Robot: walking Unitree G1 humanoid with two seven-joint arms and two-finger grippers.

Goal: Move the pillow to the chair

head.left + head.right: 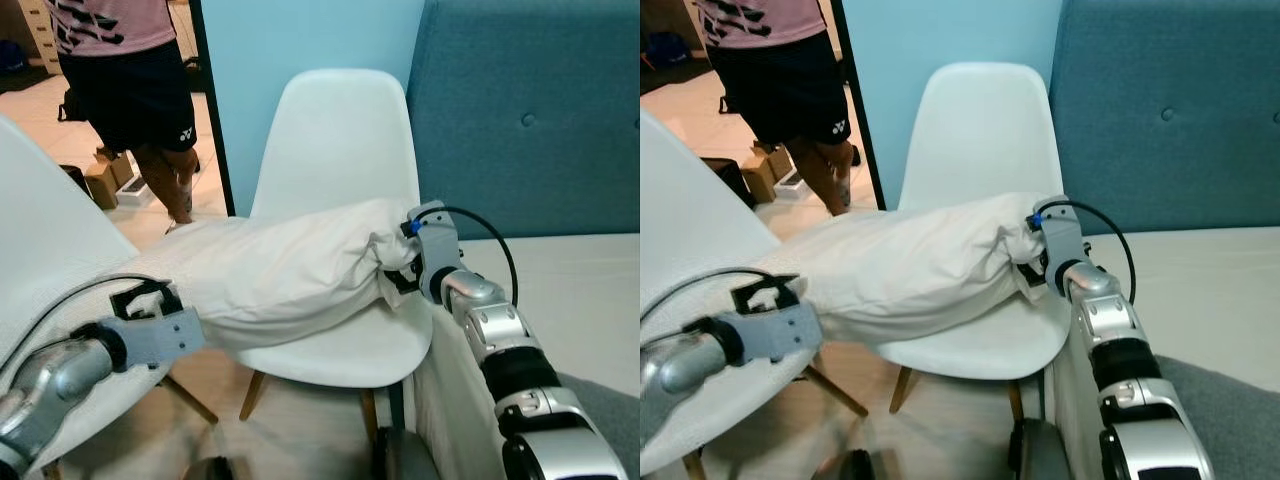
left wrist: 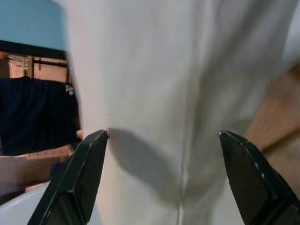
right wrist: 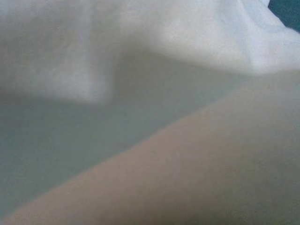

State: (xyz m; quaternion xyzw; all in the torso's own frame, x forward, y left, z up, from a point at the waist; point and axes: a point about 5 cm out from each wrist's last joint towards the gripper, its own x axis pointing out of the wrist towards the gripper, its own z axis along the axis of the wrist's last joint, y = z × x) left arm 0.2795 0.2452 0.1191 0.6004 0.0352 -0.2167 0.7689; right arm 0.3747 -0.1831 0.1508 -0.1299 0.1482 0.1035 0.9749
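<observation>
While pillow (image 1: 290,270) lay across white chair (image 1: 345,150) seat, placing step looked nearly done. Left gripper (image 2: 161,154) open, fingers straddling one end; right gripper (image 1: 405,270) buried in other end (jaw state: cannot tell). Next: release, withdraw both arms.

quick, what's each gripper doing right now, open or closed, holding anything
Left gripper: open, fingers spread on either side of the white pillow.
Right gripper: buried in the pillow's bunched end over the chair; fingers hidden, cannot be told.
</observation>
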